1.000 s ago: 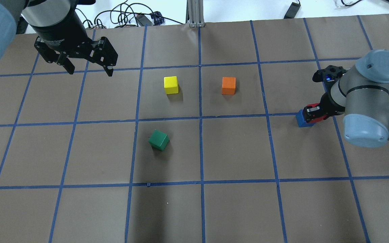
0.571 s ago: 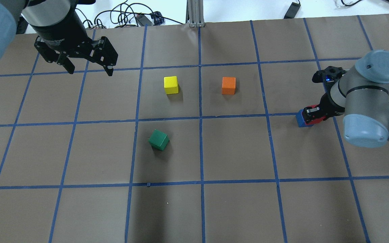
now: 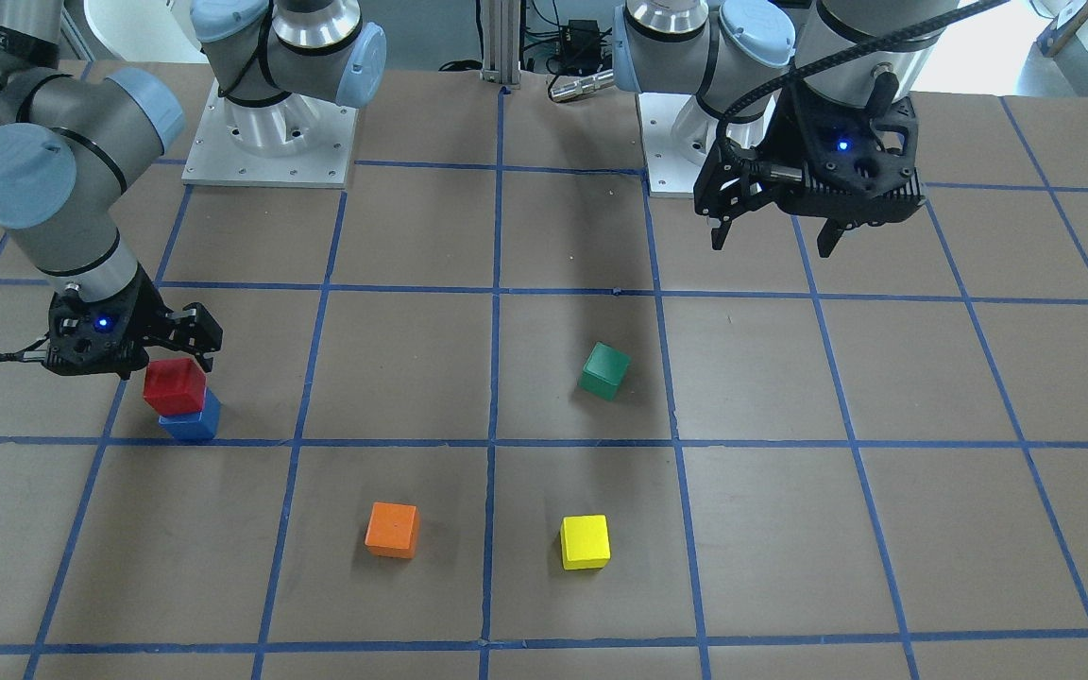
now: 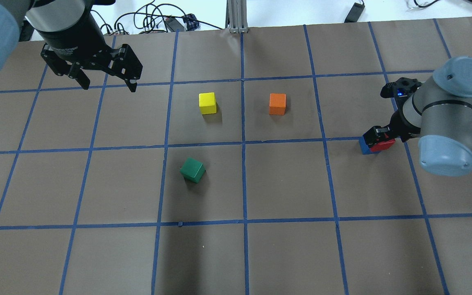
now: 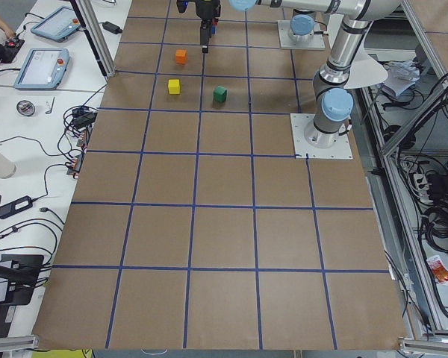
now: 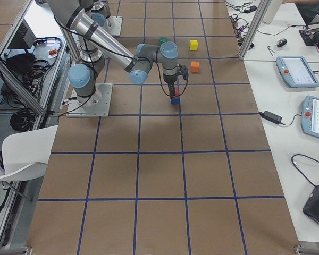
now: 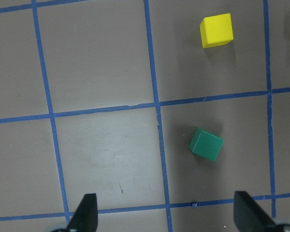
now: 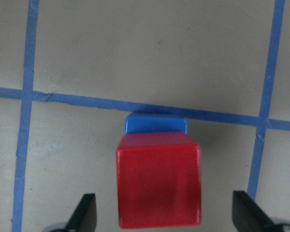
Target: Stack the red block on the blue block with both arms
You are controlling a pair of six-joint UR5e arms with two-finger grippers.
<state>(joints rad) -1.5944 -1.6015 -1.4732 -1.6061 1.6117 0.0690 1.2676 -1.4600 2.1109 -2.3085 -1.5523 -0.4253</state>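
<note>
Since a second ago the right hand [image 8: 165,212] has drawn back a little from the stack, and more of the red block [image 8: 158,179] shows in the overhead view. Its fingers [image 8: 87,212] stand wide apart, released, with clear gaps on either side of the red block, which sits between them on top of the blue block [image 8: 156,124]. Only a blue strip peeks out past the red block's far edge, just short of a tape line [image 8: 87,98] on the tabletop [image 8: 111,43].

A cube has no long axis. The red one rests flat, top face up, its sides roughly square with the blue one's, perhaps slightly offset.

To finish well, the hand should rise straight up with its fingers spread, so neither brushes the stack. Well away, the left hand [image 4: 108,85] hangs empty and spread above the tabletop.
</note>
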